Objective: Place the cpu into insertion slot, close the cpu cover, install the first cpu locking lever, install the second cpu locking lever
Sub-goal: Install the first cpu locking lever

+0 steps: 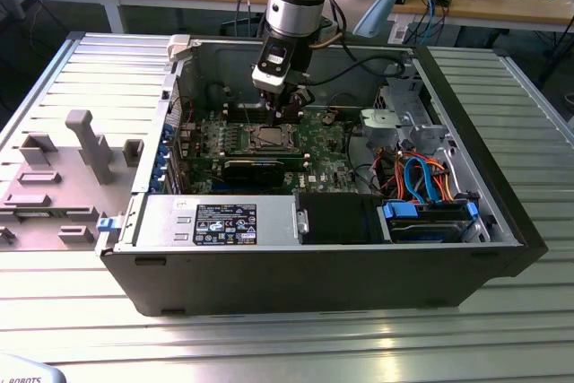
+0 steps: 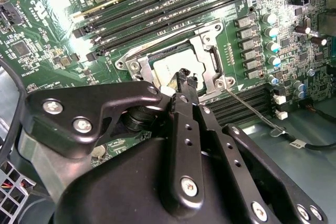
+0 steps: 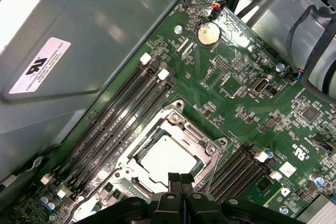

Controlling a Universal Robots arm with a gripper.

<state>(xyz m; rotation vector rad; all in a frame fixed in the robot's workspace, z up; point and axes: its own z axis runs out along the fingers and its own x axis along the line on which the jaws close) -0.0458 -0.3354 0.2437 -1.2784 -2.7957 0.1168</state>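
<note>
The cpu [image 2: 176, 65] [image 3: 167, 154] lies flat in the insertion slot [image 1: 267, 138] on the green board, its silvery top showing. The cpu cover [image 2: 209, 43] [image 3: 181, 125] lies down over it, framing the chip in its square window. A thin wire locking lever [image 2: 256, 110] [image 3: 211, 181] slants away from one corner of the socket. My gripper [image 1: 285, 112] [image 2: 186, 77] [image 3: 180, 178] hangs just above the socket's edge, at the chip's rim. Its black fingertips are pressed together with nothing between them.
Long black memory slots [image 2: 157, 3] [image 3: 115, 119] run beside the socket. A coin battery [image 3: 208, 32] and the grey case wall [image 3: 79, 51] lie beyond. Coloured cables [image 1: 421, 177] and drive bays fill the case at the exterior view's right; a grey fixture [image 1: 81, 150] stands at its left.
</note>
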